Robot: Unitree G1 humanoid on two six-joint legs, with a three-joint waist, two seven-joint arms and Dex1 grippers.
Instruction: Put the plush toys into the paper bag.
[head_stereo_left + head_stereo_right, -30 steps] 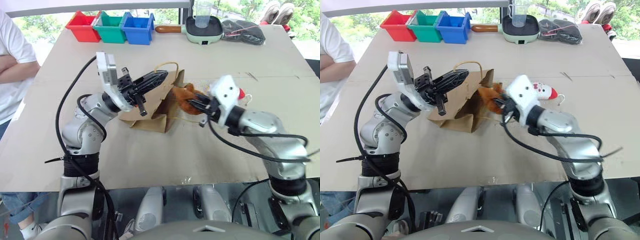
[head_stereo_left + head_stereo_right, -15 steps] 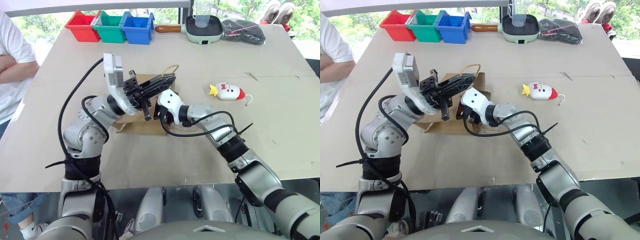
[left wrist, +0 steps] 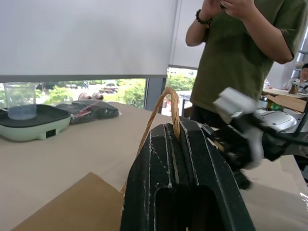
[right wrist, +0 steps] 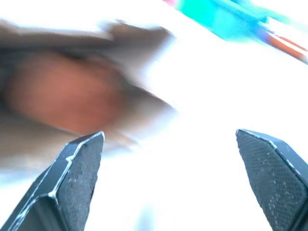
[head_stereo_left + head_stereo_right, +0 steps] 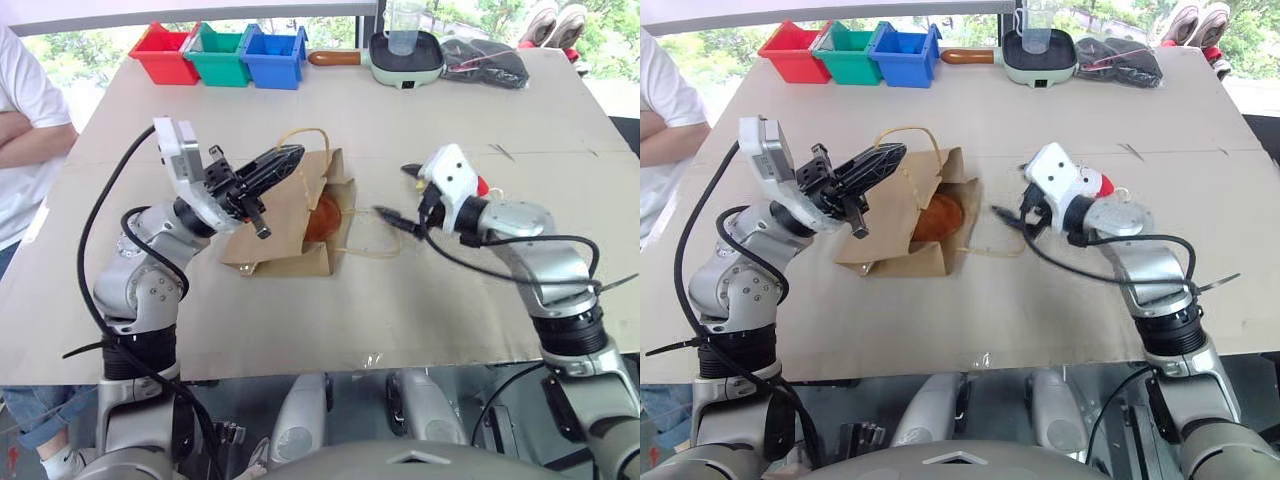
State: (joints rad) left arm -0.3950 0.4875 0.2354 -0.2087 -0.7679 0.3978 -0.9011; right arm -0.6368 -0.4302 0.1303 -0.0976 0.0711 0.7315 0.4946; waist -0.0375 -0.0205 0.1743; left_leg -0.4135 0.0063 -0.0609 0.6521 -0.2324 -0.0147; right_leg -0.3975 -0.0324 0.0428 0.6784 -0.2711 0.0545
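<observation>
Our left gripper [image 5: 285,157] has its fingers pinching a handle of the paper bag [image 5: 285,225], mouth held up, brown plush toy [image 5: 322,217] inside. Right gripper [image 5: 398,195], fingers spread and empty, sits right of the bag; the white plush toy [image 5: 1102,184] lies on the surface behind it. Next we reach right for it.

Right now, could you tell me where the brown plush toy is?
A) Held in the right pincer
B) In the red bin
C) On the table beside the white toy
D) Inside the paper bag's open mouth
D: the brown toy sits inside the open mouth of the bag, whose handle the left pincer holds, while the right pincer stands open and empty beside it.
</observation>
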